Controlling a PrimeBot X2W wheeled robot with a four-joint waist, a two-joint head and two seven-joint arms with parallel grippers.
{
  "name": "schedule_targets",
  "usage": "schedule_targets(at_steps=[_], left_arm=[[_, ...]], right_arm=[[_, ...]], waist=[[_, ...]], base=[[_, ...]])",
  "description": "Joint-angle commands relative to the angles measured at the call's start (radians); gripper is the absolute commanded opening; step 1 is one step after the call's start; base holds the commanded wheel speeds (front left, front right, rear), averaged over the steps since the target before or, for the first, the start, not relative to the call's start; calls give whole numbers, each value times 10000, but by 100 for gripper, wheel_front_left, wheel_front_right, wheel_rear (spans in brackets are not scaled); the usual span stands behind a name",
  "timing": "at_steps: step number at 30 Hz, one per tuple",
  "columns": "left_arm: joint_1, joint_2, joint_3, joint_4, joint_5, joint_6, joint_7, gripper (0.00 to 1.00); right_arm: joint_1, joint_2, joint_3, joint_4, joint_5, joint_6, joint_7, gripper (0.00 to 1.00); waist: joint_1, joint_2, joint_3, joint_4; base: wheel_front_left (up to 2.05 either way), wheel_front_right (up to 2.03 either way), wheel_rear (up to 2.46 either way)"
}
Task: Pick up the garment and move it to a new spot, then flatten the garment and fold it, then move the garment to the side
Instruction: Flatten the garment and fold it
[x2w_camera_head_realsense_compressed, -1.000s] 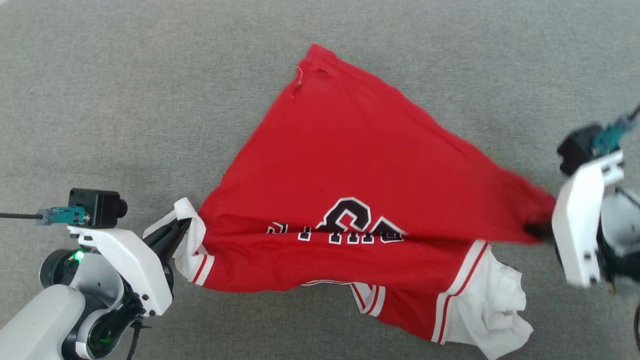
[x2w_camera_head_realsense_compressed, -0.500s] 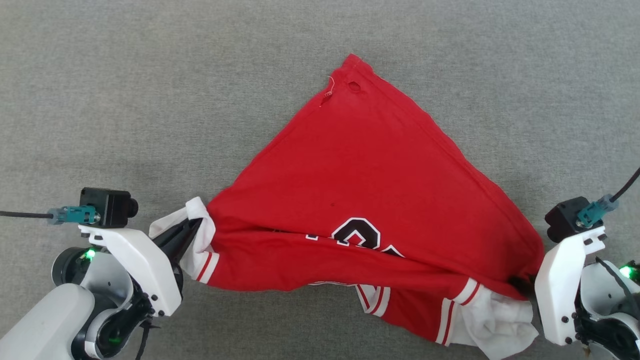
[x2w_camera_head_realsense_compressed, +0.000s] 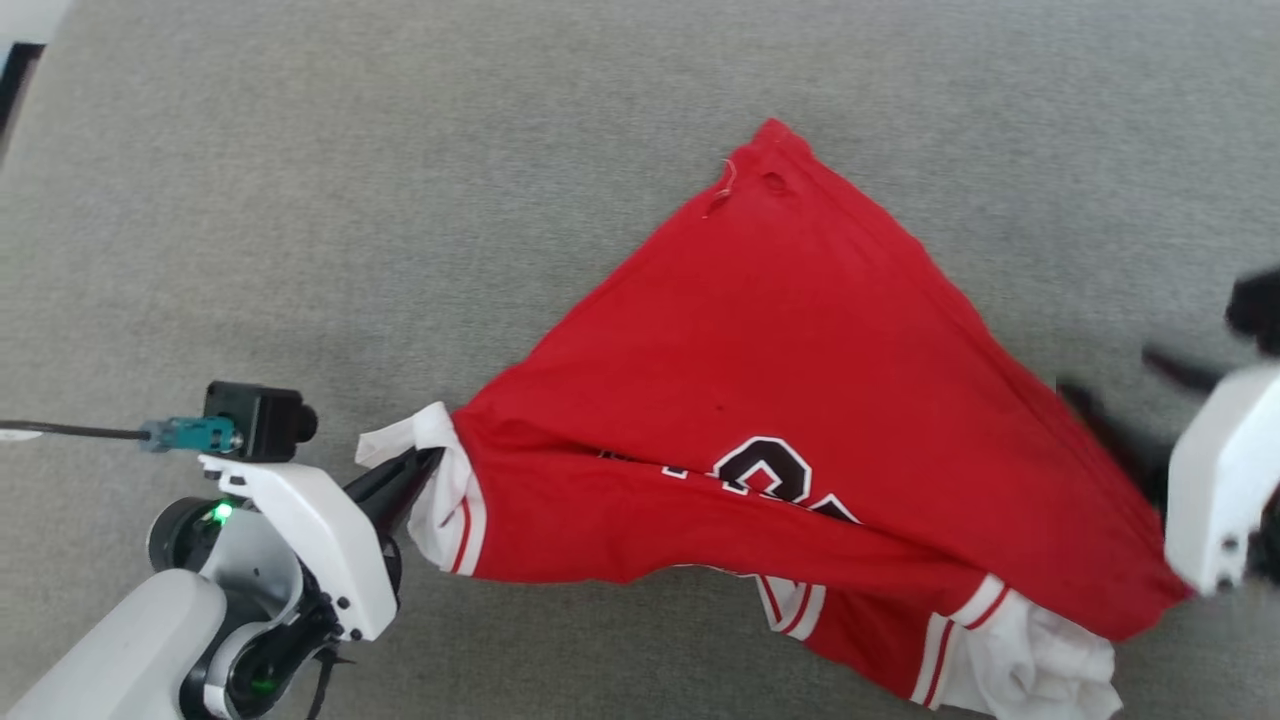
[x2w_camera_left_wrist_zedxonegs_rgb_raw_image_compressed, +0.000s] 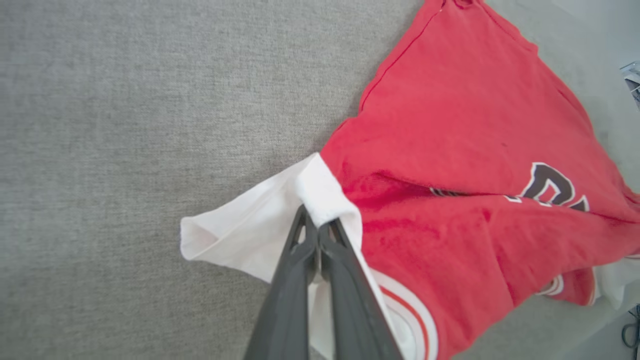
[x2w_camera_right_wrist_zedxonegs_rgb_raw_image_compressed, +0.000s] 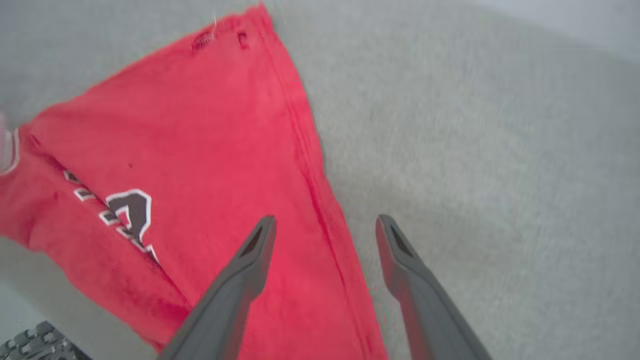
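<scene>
The grey cloth-covered table (x2w_camera_head_realsense_compressed: 300, 200) carries the garment (x2w_camera_head_realsense_compressed: 800, 370), which lies right of centre as a rough triangle. 1 red corner points far, the body fans out toward the near edge, and a fold runs across the black lettering (x2w_camera_head_realsense_compressed: 775, 470) so that only its top shows. It reads as light, soft jersey with no stiffness of its own. It sags and creases wherever it is not pulled, so I judge it will drag along the table rather than slide as a sheet, and will need tension from 2 points to lie flat. The white right sleeve (x2w_camera_head_realsense_compressed: 1045, 670) is bunched at the near right. The white left sleeve (x2w_camera_left_wrist_zedxonegs_rgb_raw_image_compressed: 250, 235) is drawn out to the left, and the left gripper (x2w_camera_left_wrist_zedxonegs_rgb_raw_image_compressed: 317, 227) is pinched together on a fold of it, near the striped trim. The right gripper (x2w_camera_right_wrist_zedxonegs_rgb_raw_image_compressed: 325, 220) hangs with its fingers apart and nothing between them, above the garment's right edge. Good holds, to my mind, are the seamed places, namely cuffs, shoulder seams and hem corners, where doubled cloth gives the thin fingers something to bite. The far corner (x2w_camera_head_realsense_compressed: 775, 140), with its loose thread (x2w_camera_head_realsense_compressed: 722, 185), looks the weaker choice.
</scene>
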Motion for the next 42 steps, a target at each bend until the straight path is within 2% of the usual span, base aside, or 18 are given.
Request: schedule_targets(at_steps=[1,5,11,13,14,20,27,33,34,35,38,42], left_arm=[[-182,-92,-58,37,56,-77,33,0],[-440,-295,-207,130,146,-191,114,0],[-907,-710,-457,321,266,-424,211,0],[-1082,-863,-547,420,323,-525,237,0],[-1082,-863,-547,420,323,-525,237,0],[-1505,-1349,-783,834,428,-817,229,0],[-1780,-1726,-915,1308,433,-1128,123,0],[-1923,-1849,-943,1654,385,-1282,30,0],[-1927,-1856,-953,1712,386,-1305,30,0],[-1958,-1856,-960,1757,385,-1317,36,0],[-2152,-1765,-916,1857,376,-1379,129,0],[-2413,-1349,-752,1876,395,-1370,356,0]], right_arm=[[-474,135,158,94,-235,-1,-309,100],[-1778,168,857,996,-538,-1,-1162,100],[-3875,168,1887,3560,-702,-3,-2551,100],[-4515,100,2261,4533,-719,-1,-2788,100],[-4515,100,2261,4533,-719,-1,-2788,100],[-6151,-147,3301,7302,-559,-1,-3172,100],[-7185,-457,4589,10068,-195,-1,-2444,100],[-6744,-543,6016,11818,656,5,-1018,100],[-6717,-588,6216,11929,813,24,-828,72],[-6780,-684,6306,11982,901,25,-813,0],[-7324,-878,6257,11932,1089,17,-1480,0],[-7972,-926,6172,11464,1540,-4,-1920,0]], waist=[[0,0,42,185],[0,0,136,564],[0,0,370,1212],[0,0,471,1454],[0,0,471,1454],[0,0,748,2145],[0,0,1028,2690],[0,0,1079,2787],[0,0,1065,2776],[0,0,1054,2751],[0,0,950,2590],[0,0,706,2156]], base=[[0,0,0],[0,0,0],[0,0,0],[0,0,0],[0,0,0],[0,0,0],[0,0,0],[0,0,0],[0,0,0],[0,0,0],[0,0,0],[0,0,0]])
